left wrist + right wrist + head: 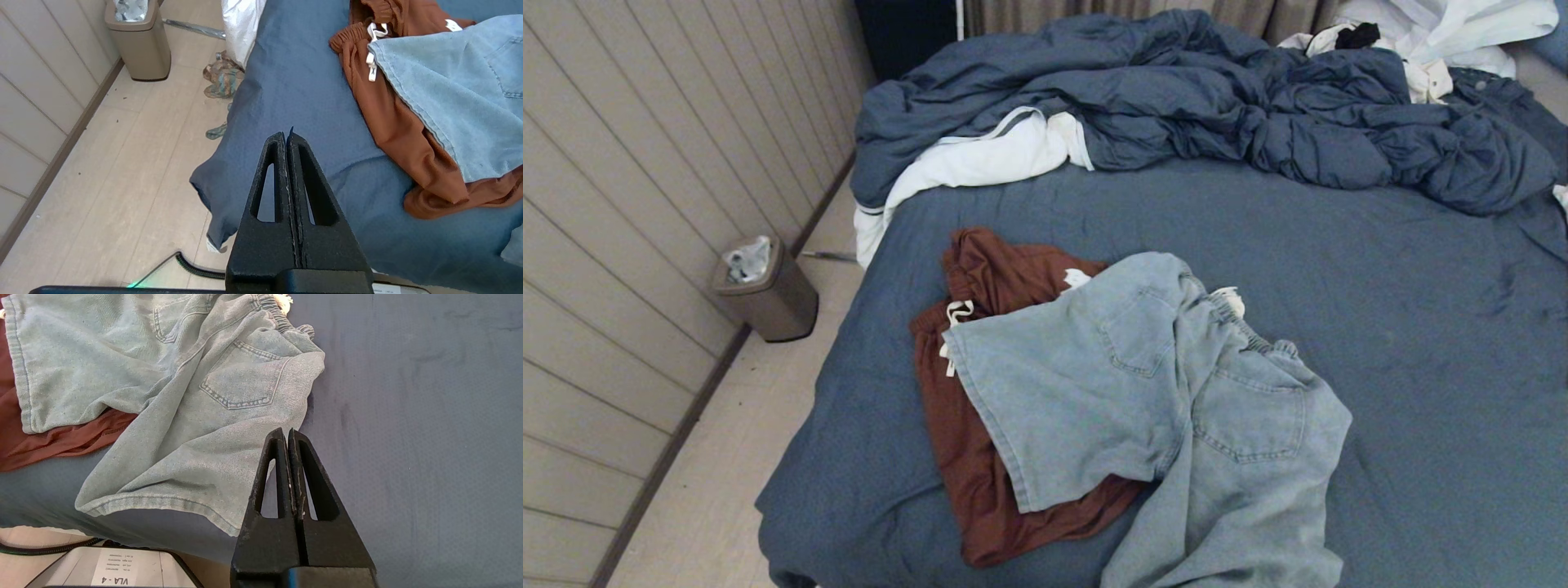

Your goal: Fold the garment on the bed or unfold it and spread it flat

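Light-blue denim shorts [1176, 392] [196, 388] [457, 90] lie rumpled, back pockets up, on the slate-blue sheet of the bed [1421, 327] near its front edge. They partly cover rust-brown shorts [980, 278] [404, 122] with a white drawstring. Neither arm shows in the head view. My left gripper [287, 135] is shut and empty, hovering over the bed's front left corner, apart from the brown shorts. My right gripper [286, 432] is shut and empty, hanging just off the right edge of the denim shorts over bare sheet.
A puffy blue duvet [1176, 98] with white lining is heaped across the far side of the bed, with white and dark clothes [1421, 41] behind it. A tan bin [765, 290] [139, 41] stands on the floor by the panelled wall. Crumpled cloth [222, 75] lies on the floor beside the bed.
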